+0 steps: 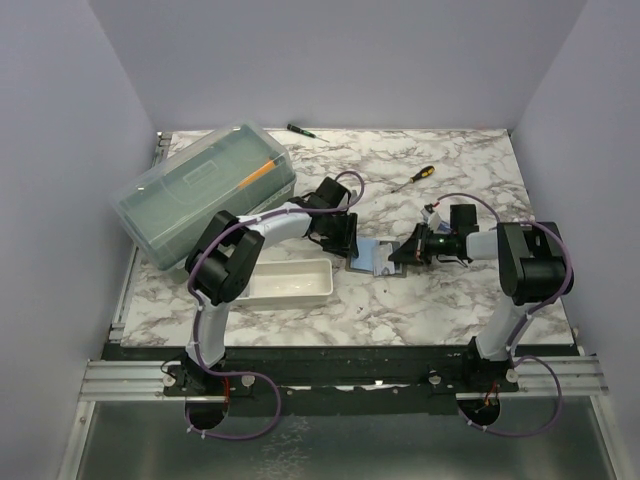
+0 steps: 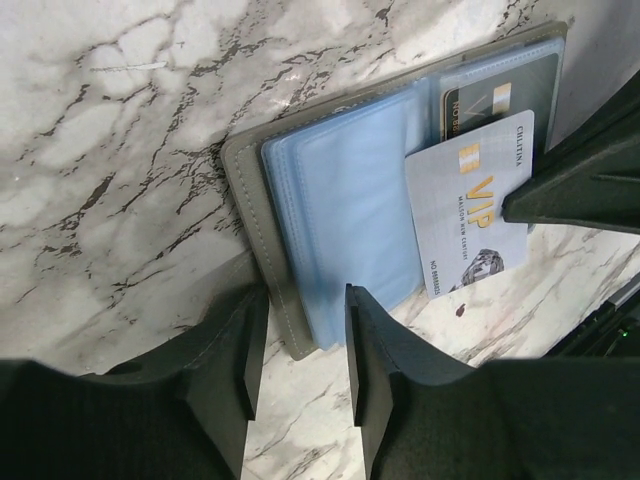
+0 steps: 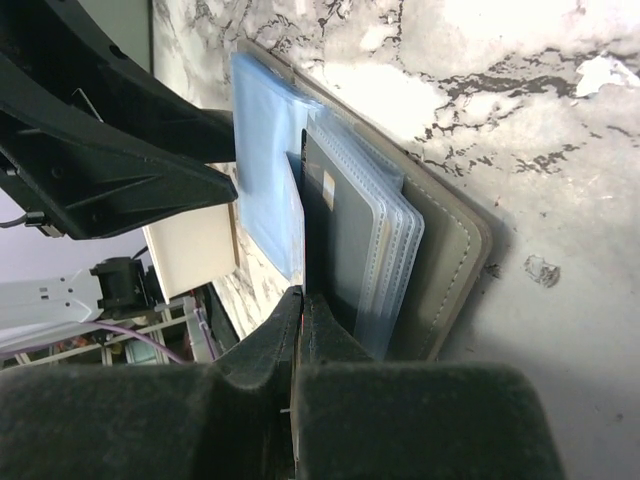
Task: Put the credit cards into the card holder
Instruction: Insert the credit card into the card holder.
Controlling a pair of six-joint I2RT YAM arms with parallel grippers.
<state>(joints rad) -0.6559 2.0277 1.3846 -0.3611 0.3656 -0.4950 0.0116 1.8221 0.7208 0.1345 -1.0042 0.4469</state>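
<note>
The grey card holder (image 1: 372,256) lies open on the marble table, its clear bluish sleeves fanned out; its cover also shows in the left wrist view (image 2: 255,210) and in the right wrist view (image 3: 450,260). My right gripper (image 3: 301,296) is shut on a white "VIP" credit card (image 2: 470,200) and holds it over the holder's right half, partly on the sleeves. That card is edge-on in the right wrist view (image 3: 298,240). Another card (image 2: 490,100) sits inside a sleeve. My left gripper (image 2: 300,295) is open, its fingers either side of the holder's left cover near its corner.
A white oblong tray (image 1: 290,283) stands to the left front of the holder. A translucent greenish lidded box (image 1: 205,190) sits at the back left. Two screwdrivers lie behind, one orange-handled (image 1: 415,176) and one dark (image 1: 300,129). Purple walls close in the table.
</note>
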